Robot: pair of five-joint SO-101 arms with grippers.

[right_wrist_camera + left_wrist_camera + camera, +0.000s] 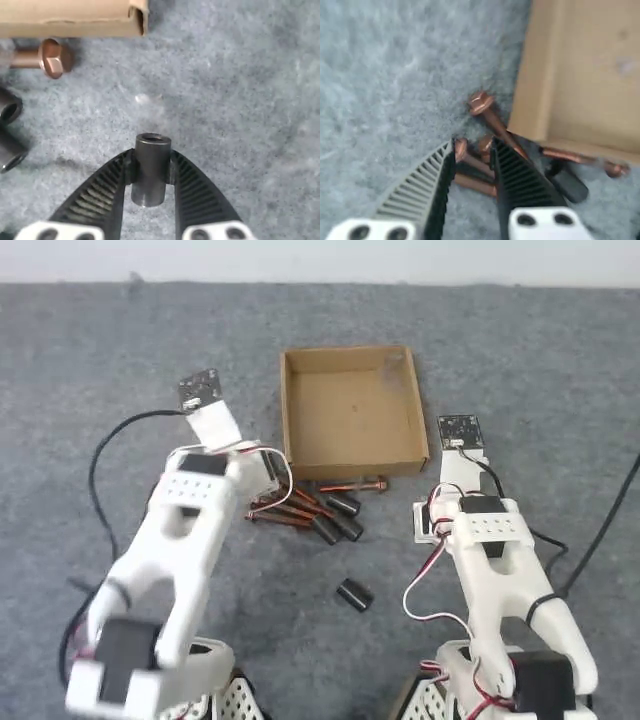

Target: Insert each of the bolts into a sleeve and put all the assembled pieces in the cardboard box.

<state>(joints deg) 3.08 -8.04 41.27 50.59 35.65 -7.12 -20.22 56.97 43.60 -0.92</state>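
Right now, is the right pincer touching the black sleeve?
Touching. The right wrist view shows the right pincer shut on the sleeve, pressing against both its sides.

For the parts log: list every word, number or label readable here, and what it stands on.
No text can be read.
Left arm's circuit board: marks too small to read.
Right arm's circuit board: likewise.
Cardboard box: no print seen.
Bolt head: no legible stamp.

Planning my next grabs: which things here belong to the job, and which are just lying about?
Job: copper-coloured metal bolts; black cylindrical sleeves, one in the right gripper; shallow brown cardboard box.
Lying about: black cable on the grey carpet-like cover.
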